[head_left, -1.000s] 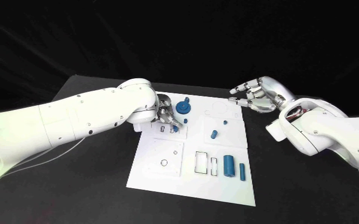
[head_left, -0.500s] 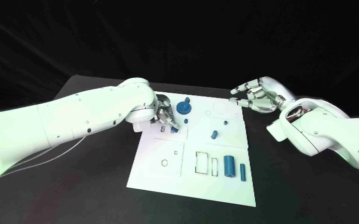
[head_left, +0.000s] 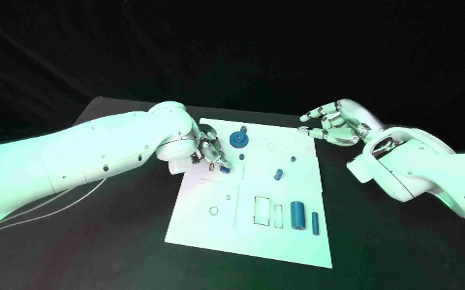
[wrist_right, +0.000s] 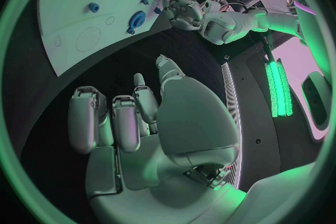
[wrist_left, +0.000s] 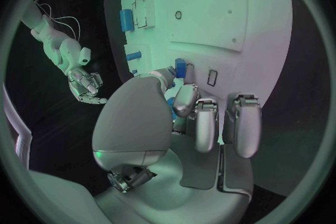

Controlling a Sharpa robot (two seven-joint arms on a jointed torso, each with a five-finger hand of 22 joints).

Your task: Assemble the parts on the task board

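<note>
The white task board (head_left: 218, 226) lies mid-table. My left hand (head_left: 209, 149) is low over its far left part and pinches a small blue part (head_left: 225, 167) at its fingertips, right by a small rectangular slot (wrist_left: 212, 77). In the left wrist view the same blue part (wrist_left: 180, 65) sits between the thumb and a fingertip (wrist_left: 189, 73). A round blue gear-like part (head_left: 238, 139) stands just beyond the hand. My right hand (head_left: 329, 123) hovers off the board's far right corner with loosely bent fingers and holds nothing, as the right wrist view also shows of that hand (wrist_right: 133, 117).
On the board lie a short blue peg (head_left: 277, 174), a tiny blue piece (head_left: 291, 159), a blue block (head_left: 296, 211) and a thin blue rod (head_left: 314, 221) beside rectangular cut-outs (head_left: 261, 210). Black table surrounds the board.
My left hand has shifted only slightly over the slot, still pinching the blue part. The right hand has stayed where it was.
</note>
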